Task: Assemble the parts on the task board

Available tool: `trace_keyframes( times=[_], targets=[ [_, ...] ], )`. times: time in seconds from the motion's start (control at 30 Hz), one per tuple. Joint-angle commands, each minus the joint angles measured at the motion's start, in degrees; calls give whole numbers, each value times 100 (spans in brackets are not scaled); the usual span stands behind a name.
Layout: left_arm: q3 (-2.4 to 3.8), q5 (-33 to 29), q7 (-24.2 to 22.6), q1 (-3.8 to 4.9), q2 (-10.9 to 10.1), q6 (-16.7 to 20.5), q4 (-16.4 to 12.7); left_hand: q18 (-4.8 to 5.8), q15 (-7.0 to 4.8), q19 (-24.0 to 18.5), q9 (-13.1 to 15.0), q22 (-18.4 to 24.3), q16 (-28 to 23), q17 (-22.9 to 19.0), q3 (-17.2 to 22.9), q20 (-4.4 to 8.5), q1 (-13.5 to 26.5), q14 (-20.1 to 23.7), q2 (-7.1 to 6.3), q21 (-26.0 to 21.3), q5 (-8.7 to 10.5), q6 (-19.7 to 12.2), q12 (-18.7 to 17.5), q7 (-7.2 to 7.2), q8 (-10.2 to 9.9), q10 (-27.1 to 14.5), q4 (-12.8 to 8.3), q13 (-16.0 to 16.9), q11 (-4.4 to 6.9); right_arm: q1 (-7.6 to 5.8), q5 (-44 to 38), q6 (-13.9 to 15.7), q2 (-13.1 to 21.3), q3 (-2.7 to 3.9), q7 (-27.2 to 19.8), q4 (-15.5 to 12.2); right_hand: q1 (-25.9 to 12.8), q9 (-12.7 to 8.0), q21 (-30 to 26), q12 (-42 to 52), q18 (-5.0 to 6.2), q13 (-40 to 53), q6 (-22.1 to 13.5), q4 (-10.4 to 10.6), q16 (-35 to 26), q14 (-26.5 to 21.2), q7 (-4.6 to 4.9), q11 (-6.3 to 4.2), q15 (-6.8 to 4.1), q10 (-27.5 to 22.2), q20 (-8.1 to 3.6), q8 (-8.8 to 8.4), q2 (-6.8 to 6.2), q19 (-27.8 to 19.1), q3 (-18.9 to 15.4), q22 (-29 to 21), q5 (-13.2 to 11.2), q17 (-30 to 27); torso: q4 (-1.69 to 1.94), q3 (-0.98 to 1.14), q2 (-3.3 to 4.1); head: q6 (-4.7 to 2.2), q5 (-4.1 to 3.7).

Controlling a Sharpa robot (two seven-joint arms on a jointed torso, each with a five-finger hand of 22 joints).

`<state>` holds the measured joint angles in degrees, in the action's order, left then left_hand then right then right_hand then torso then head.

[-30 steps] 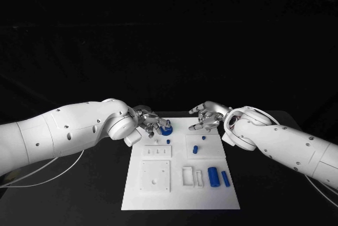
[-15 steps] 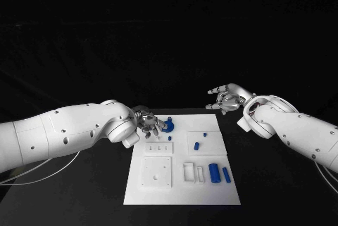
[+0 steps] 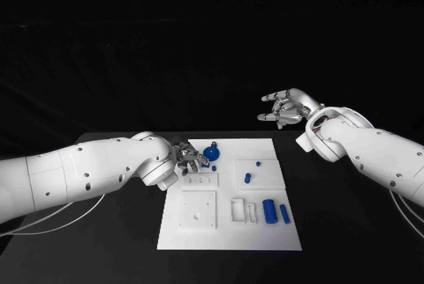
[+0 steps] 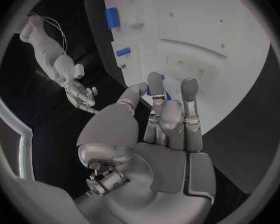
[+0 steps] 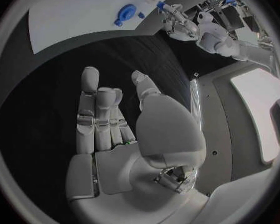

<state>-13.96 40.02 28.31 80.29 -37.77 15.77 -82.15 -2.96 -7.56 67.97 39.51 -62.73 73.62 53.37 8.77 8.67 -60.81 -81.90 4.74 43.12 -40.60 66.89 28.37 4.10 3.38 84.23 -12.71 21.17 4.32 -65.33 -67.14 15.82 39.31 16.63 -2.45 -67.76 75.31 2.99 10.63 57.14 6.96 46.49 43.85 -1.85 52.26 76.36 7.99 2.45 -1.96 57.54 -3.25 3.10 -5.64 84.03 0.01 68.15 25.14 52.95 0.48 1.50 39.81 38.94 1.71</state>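
1. Task board point(image 3: 265, 235): white plate, mid table point(image 3: 106, 247), long side running near-to-far.
2. L hand point(image 3: 187, 159) sits at board's far-left edge, fingers closed, most likely on a small blue part. Wrist view shows the L hand's fingers point(image 4: 171, 122) stretched over the board's edge; a bit of blue shows behind the fingertips, too covered to tell which part.
3. Round blue part w/ thin stem point(image 3: 212, 152) stands on board's far strip, just right of L hand. Contact w/ fingers can't be told from head view; looks apart.
4. Tiny blue part point(image 3: 214, 168) just near of it, small, shape unclear.
5. R hand point(image 3: 284, 110) is raised far-right, well apart from board, off its far-right corner. Fingers lightly curled, spread, holding nothing; R wrist view confirms bare palm.
6. Mid-right of board: short blue peg point(image 3: 247, 178) lying, w/ a blue dot point(image 3: 258, 164) far of it.
7. Near-right: thick blue cylinder point(image 3: 269, 211) and slimmer blue rod point(image 3: 284, 213) side by side, beside white slotted blocks point(image 3: 238, 210).
8. Near-left: square white panel point(image 3: 197, 209) w/ small holes; detail too fine to read.
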Motion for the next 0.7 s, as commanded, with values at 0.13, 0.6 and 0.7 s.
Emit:
trace_keyframes(
  times=[0.13, 0.6, 0.7],
  targets=[
    [4, 305, 236, -90, 51, 80, 14, 104, -17, 124, 1074, -240, 99, 91, 114, 10, -26, -91, 77, -107, -17, 631, 132, -544, 37, 248, -155, 88, 60, -20, 60, 67, -47, 9, -90, 2, -55, 8, -18, 40, 99, -7, 59, -36, 1, -6, 5, -40, -13, -6, 12, -4, 26, 154, -1, 7, 57, -12, -9, 1, 9, 50, 2],
    [5, 413, 284, -223, 75, -77, 99, 111, -20, 237, 1211, -610, 187, 118, 80, 7, -13, -92, 66, -382, -7, 732, 255, -568, 43, 254, -119, 120, 38, -35, 18, 41, -59, 14, -9, 6, -75, 10, -32, 41, 98, -15, 82, -57, -7, -10, 3, -41, -12, -13, 14, -3, 30, 153, 30, 6, 90, -23, -2, -1, 3, 137, -10],
    [5, 437, 293, -228, 71, -131, 100, 111, -19, 262, 1276, -698, 206, 130, 76, 3, -12, -93, 63, -447, -6, 750, 291, -573, 43, 254, -110, 111, 33, -36, 14, 41, -57, 14, -1, 12, -75, 10, -39, 39, 98, -19, 83, -66, -11, -12, 4, -41, -12, -16, 14, -3, 30, 152, 44, 5, 106, -27, -2, 0, 0, 153, -10]
  ],
)
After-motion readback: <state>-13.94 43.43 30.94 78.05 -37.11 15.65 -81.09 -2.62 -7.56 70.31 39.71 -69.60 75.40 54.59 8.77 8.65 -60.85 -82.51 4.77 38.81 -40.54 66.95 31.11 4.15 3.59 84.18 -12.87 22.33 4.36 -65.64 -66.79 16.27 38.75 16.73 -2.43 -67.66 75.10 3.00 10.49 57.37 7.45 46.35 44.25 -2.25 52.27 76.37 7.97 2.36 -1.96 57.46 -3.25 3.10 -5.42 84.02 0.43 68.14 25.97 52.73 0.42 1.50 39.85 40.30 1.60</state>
